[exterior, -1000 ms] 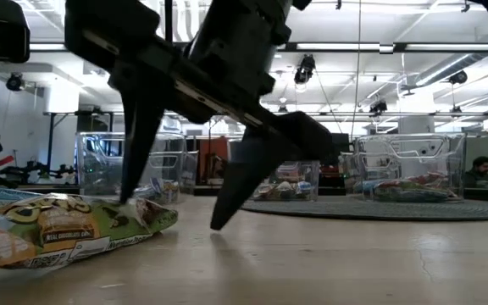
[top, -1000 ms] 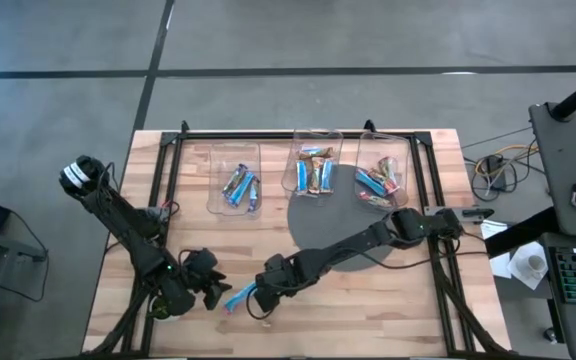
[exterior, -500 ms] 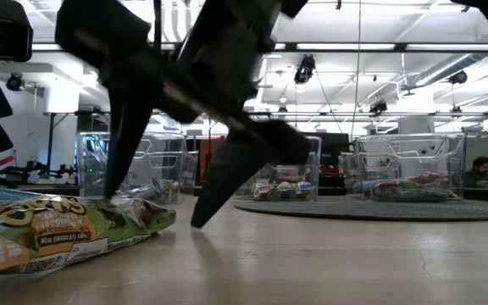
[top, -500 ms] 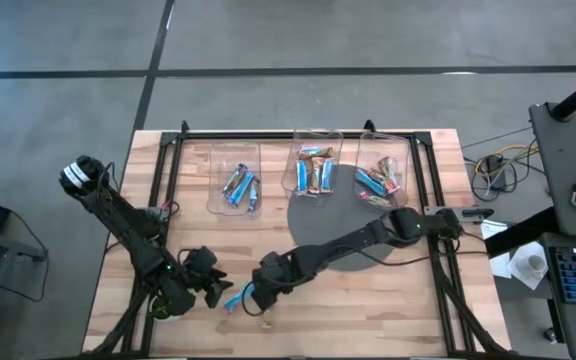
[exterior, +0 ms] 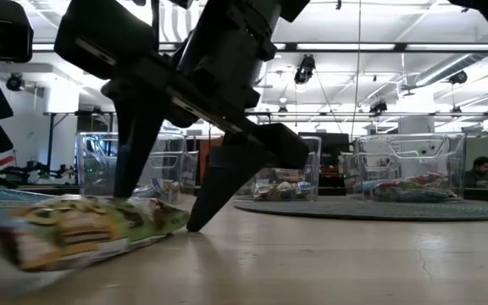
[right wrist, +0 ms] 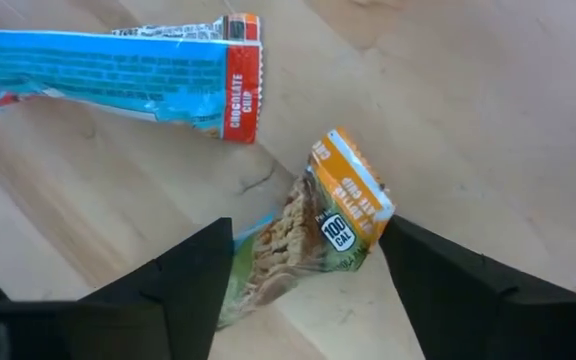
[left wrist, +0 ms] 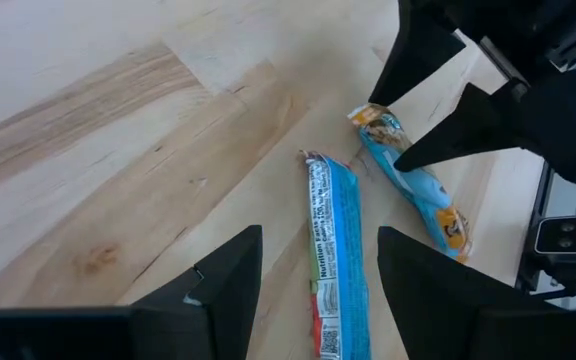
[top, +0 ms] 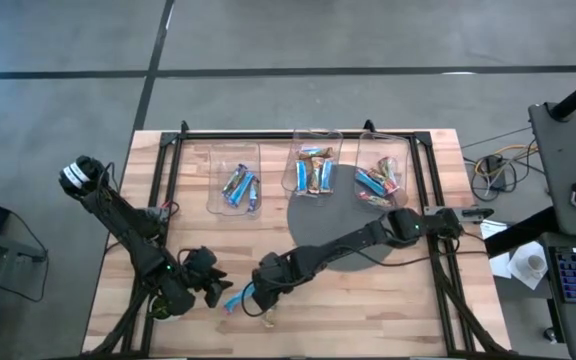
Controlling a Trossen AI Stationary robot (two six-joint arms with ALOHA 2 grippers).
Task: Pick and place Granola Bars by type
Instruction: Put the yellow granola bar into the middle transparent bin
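Right gripper now lower over the near edge of the table, fingers spread, straddling the tan-green bar (tips down on the wood, gap slightly narrower than a second ago), bar shifted a little; not yet clamped. Blue bar lying just left of it, untouched. Left gripper unchanged, parted, empty, hovering beside both. Remaining Granola Bars sorted in far bins

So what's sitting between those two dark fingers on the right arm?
A tan-green granola bar lies on the wooden table between the right gripper's open fingers, seen in the right wrist view.
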